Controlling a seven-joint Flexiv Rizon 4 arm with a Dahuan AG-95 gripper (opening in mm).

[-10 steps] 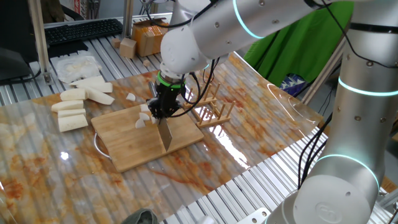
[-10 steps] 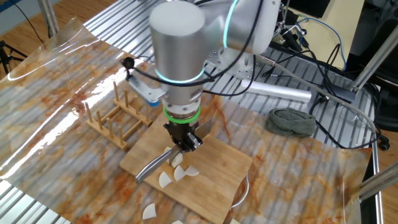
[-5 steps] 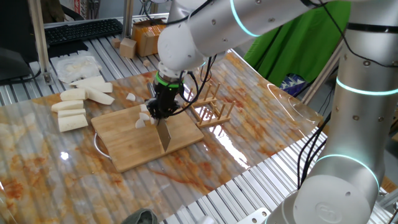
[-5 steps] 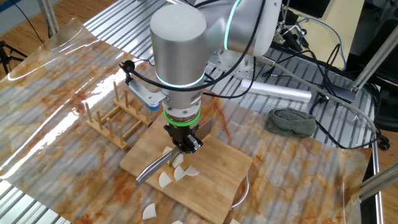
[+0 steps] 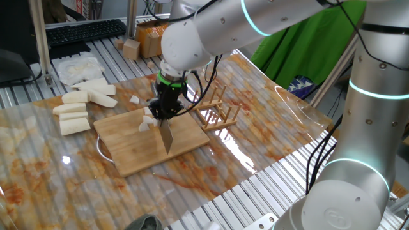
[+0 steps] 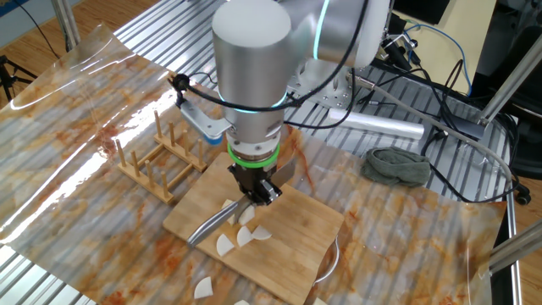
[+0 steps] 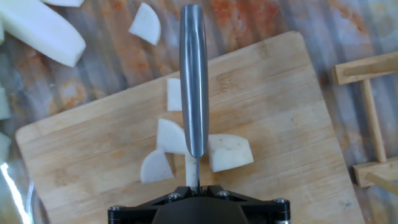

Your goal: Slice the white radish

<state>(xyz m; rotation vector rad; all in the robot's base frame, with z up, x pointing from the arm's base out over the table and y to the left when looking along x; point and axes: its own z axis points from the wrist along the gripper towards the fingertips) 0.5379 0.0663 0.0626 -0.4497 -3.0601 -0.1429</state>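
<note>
white radish wedges (image 7: 229, 152), small pale chunks, lie on the bamboo board (image 7: 280, 106); gripper (image 6: 258, 193) clamped on steel knife (image 7: 194, 81); keep the blade vertical, chop squarely.

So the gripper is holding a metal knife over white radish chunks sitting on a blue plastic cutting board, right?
Not quite: the cutting board is light bamboo wood, not blue plastic, as the hand view shows. The gripper does hold the metal knife over the white radish chunks.
</note>
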